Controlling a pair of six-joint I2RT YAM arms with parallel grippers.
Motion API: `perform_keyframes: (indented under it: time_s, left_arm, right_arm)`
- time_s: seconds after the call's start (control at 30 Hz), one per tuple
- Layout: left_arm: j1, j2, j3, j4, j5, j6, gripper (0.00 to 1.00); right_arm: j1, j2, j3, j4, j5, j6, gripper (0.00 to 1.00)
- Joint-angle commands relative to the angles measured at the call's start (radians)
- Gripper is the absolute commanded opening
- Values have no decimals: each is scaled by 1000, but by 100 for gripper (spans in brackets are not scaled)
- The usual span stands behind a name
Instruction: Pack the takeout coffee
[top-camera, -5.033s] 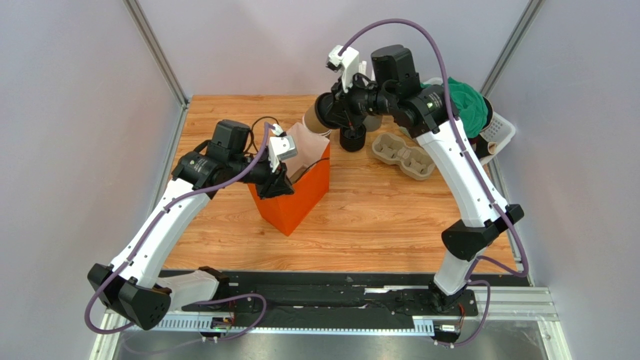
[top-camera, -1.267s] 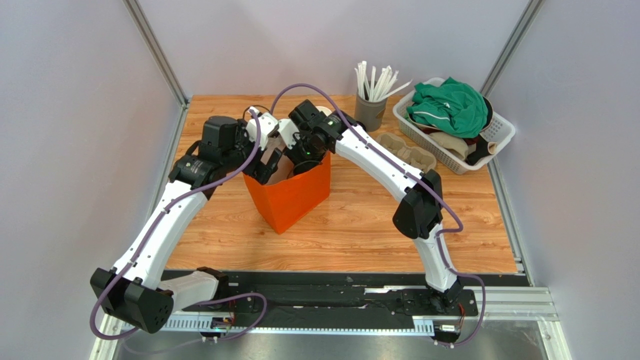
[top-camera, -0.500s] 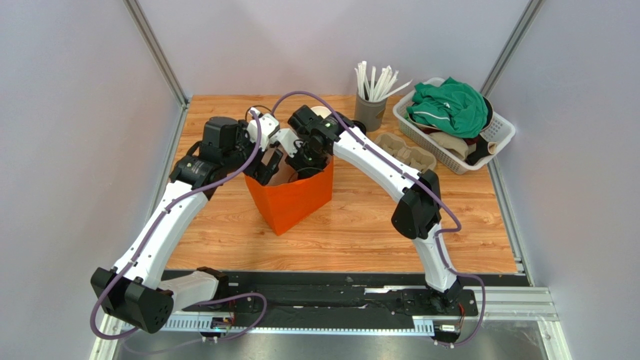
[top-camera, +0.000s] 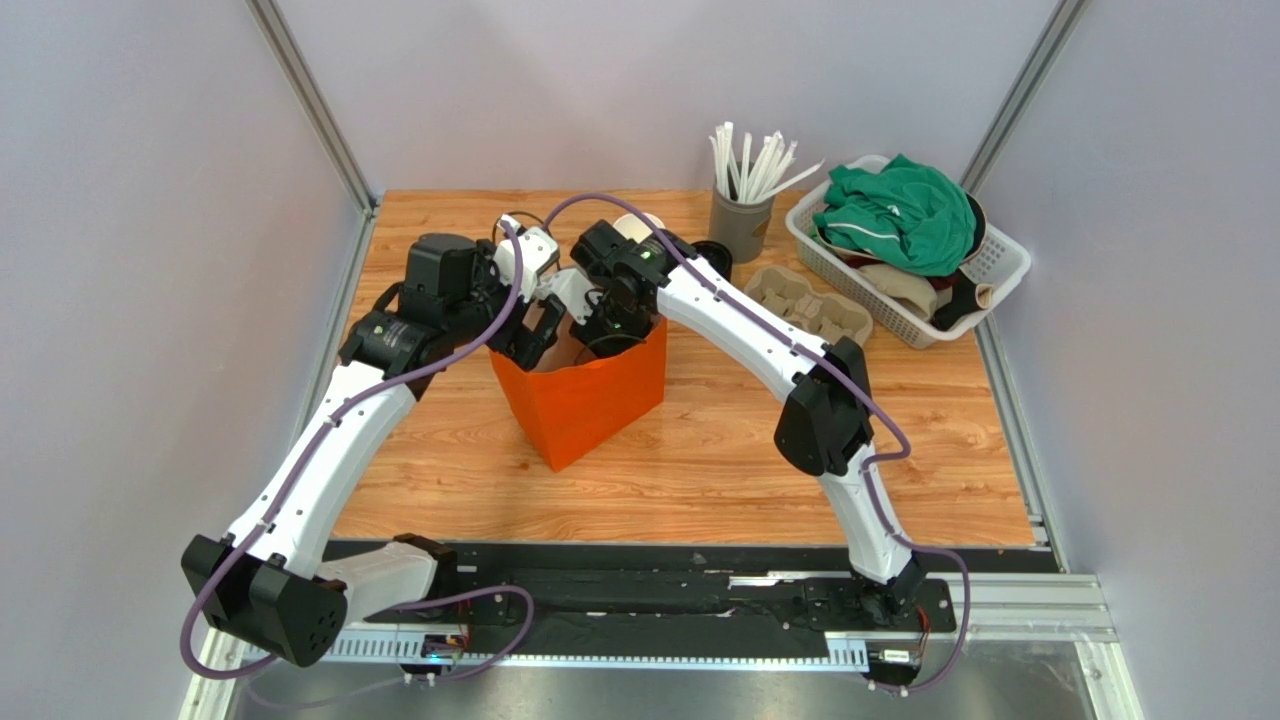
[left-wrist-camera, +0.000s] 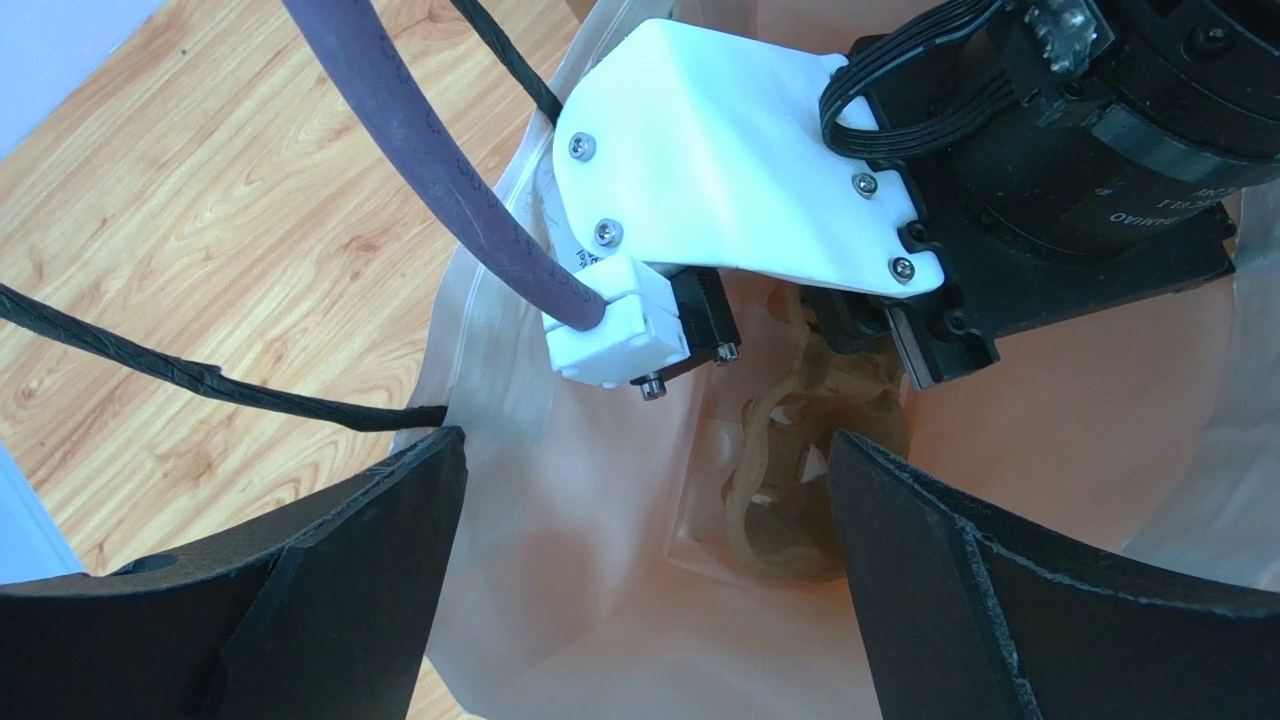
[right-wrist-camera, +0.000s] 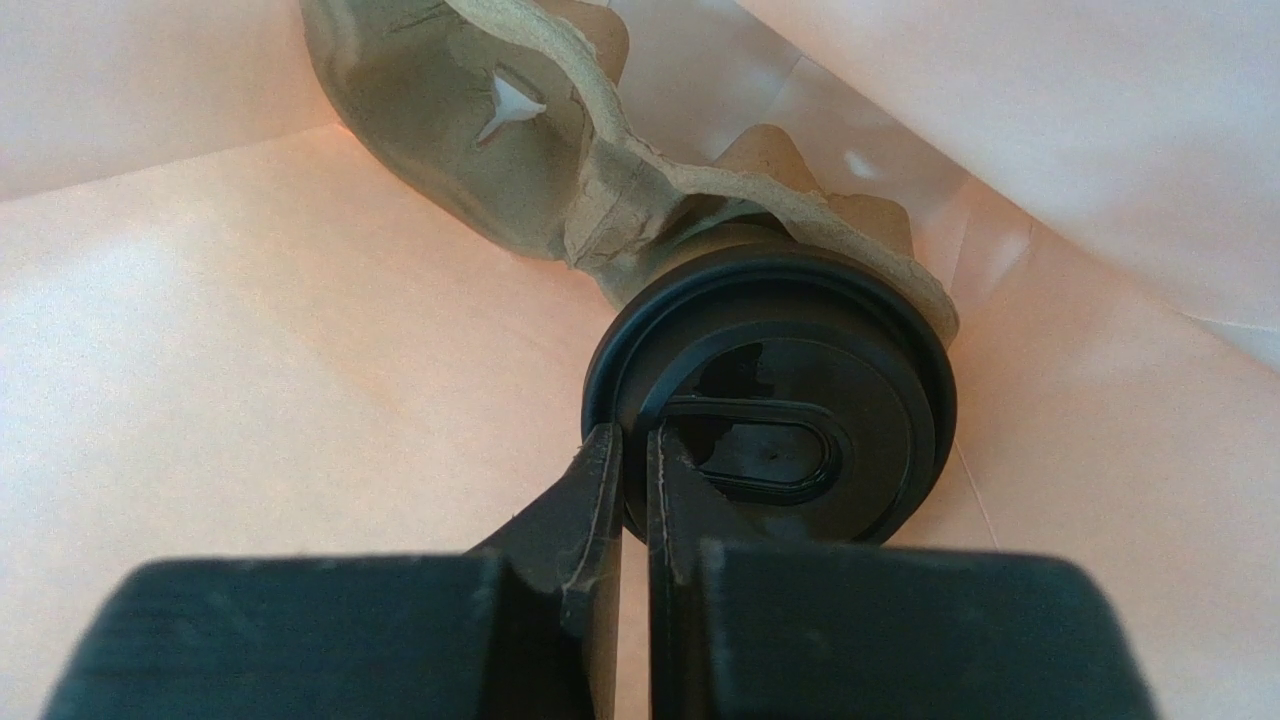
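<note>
The takeout coffee (right-wrist-camera: 812, 375), seen from above as a round black lid, stands in a tan pulp carrier (right-wrist-camera: 451, 135) at the bottom of the orange bag (top-camera: 586, 405). My right gripper (right-wrist-camera: 631, 450) reaches down inside the bag and is shut on the lid's left rim. In the top view its wrist (top-camera: 601, 327) hides the cup. My left gripper (left-wrist-camera: 646, 585) hangs open over the bag's mouth, its fingers (left-wrist-camera: 301, 600) spread wide near the bag's walls. Below them lies the carrier (left-wrist-camera: 781, 495).
A grey holder of white straws (top-camera: 739, 225) stands at the back. An empty pulp carrier (top-camera: 819, 305) lies to its right. At the back right corner stands a white basket (top-camera: 999, 278) with green cloth in it. Both arms crowd the bag's top.
Five seconds ago my right gripper held the cup high at the back; now it is down in the bag. Over the last second it sank slightly. The left gripper has opened.
</note>
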Motion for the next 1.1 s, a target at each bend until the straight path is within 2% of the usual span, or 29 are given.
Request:
perform_keyframes:
  time_s: [0.0, 0.97, 1.07]
  left_arm:
    - [6, -16, -8, 7, 2, -4, 99]
    - [6, -25, 0, 1, 22, 7, 99]
    - [6, -27, -1, 0, 22, 5, 99]
  right_arm:
    - [0, 43, 21, -26, 39, -9, 0]
    - [8, 121, 29, -76, 36, -24, 0]
    - [-4, 115, 53, -76, -4, 3, 0]
